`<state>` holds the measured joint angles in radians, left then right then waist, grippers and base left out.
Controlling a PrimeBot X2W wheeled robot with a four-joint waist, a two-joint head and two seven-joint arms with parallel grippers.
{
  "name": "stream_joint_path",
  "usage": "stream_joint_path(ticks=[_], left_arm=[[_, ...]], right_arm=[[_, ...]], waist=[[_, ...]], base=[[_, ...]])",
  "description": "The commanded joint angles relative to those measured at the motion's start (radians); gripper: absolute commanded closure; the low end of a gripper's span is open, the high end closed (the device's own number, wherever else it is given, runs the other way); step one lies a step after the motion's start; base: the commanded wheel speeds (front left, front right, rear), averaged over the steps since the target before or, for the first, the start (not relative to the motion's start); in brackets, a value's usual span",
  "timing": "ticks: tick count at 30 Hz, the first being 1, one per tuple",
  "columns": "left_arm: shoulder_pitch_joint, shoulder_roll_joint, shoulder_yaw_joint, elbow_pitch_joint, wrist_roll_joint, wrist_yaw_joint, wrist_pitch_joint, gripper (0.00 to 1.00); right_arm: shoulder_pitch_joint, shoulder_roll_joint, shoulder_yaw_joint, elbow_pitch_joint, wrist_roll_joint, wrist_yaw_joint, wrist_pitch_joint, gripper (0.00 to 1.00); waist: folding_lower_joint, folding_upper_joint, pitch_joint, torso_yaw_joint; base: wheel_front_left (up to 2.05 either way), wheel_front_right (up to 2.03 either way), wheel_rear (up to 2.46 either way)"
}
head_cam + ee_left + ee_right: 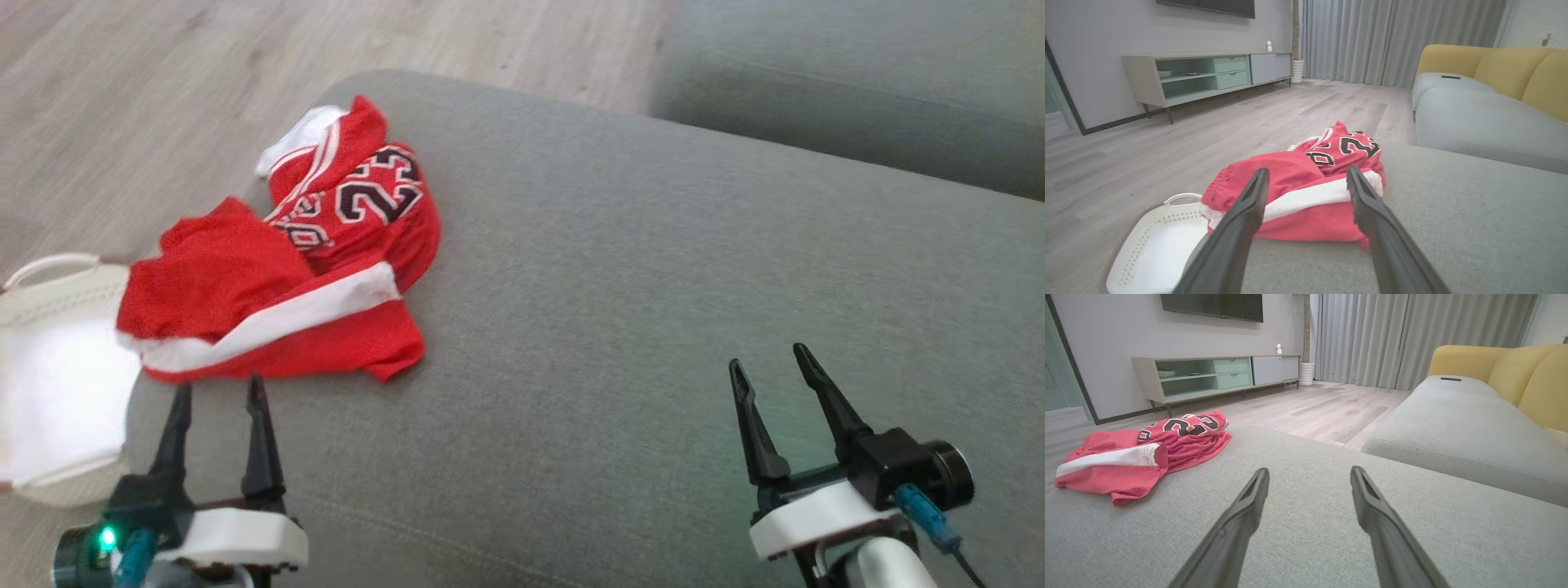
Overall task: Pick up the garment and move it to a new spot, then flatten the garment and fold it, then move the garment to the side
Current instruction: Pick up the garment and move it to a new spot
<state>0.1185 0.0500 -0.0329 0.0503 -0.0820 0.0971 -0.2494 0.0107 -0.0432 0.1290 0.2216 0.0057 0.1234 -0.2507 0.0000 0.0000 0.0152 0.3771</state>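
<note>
Over at the left edge of the grey seat cushion [620, 269], a red garment [294, 269] with white bands and dark numerals lies in a crumpled heap. Just on its near side the left jaws hover apart, their tips right at the cloth's near hem and gripping nothing; whether they touch it I cannot tell. Well off to the right, the right jaws stand apart over bare cushion. A white perforated basket [49, 384] sits on the wooden floor [163, 98], left of the heap.
</note>
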Motion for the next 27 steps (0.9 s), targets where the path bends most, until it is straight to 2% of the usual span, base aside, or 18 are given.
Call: stream_joint_path(ticks=[1, 6, 11, 17, 19, 22, 23, 27], left_arm=[[-0.036, 0.0, 0.044, -0.042, -0.009, 0.01, -0.012, 0.0], [-0.055, 0.0, 0.094, -0.057, -0.033, 0.014, -0.012, 0.0], [-0.13, 0.0, 0.143, -0.076, -0.03, -0.003, -0.012, 0.0], [-0.324, 0.012, 0.239, -0.022, -0.024, -0.02, -0.012, 0.0], [-0.39, 0.02, 0.264, 0.059, -0.035, -0.026, -0.012, 0.0], [-0.504, 0.046, 0.295, 0.254, -0.073, -0.045, -0.012, 0.0], [-0.587, 0.062, 0.303, 0.403, -0.106, -0.064, 0.012, 0.0], [-0.737, 0.108, 0.315, 0.666, -0.158, -0.101, 0.102, 0.0]], right_arm=[[-0.047, -0.007, 0.016, -0.033, -0.013, 0.007, -0.011, 0.0], [-0.068, -0.007, 0.031, -0.024, -0.041, 0.007, -0.011, 0.0], [-0.094, -0.013, 0.035, -0.03, -0.064, 0.007, -0.011, 0.0], [-0.147, -0.084, 0.044, -0.054, -0.072, 0.007, -0.011, 0.0], [-0.162, -0.108, 0.04, -0.065, -0.073, 0.007, -0.011, 0.0], [-0.183, -0.133, 0.038, -0.082, -0.073, 0.007, -0.011, 0.0], [-0.196, -0.143, 0.037, -0.089, -0.074, 0.007, -0.011, 0.0], [-0.224, -0.153, 0.052, -0.102, -0.078, 0.007, -0.011, 0.0]], waist=[[0.0, 0.0, 0.029, 0.035], [0.0, 0.0, 0.07, 0.047], [0.0, 0.0, 0.135, 0.056], [0.0, 0.0, 0.254, 0.063], [0.0, 0.0, 0.289, 0.062], [0.0, 0.0, 0.336, 0.056], [0.0, 0.0, 0.361, 0.053], [0.0, 0.0, 0.414, 0.034]], base=[[0.0, 0.0, 0.0], [0.0, 0.0, 0.0], [0.0, 0.0, 0.0], [0.0, 0.0, 0.0], [0.0, 0.0, 0.0], [0.0, 0.0, 0.0], [0.0, 0.0, 0.0], [0.0, 0.0, 0.0]])
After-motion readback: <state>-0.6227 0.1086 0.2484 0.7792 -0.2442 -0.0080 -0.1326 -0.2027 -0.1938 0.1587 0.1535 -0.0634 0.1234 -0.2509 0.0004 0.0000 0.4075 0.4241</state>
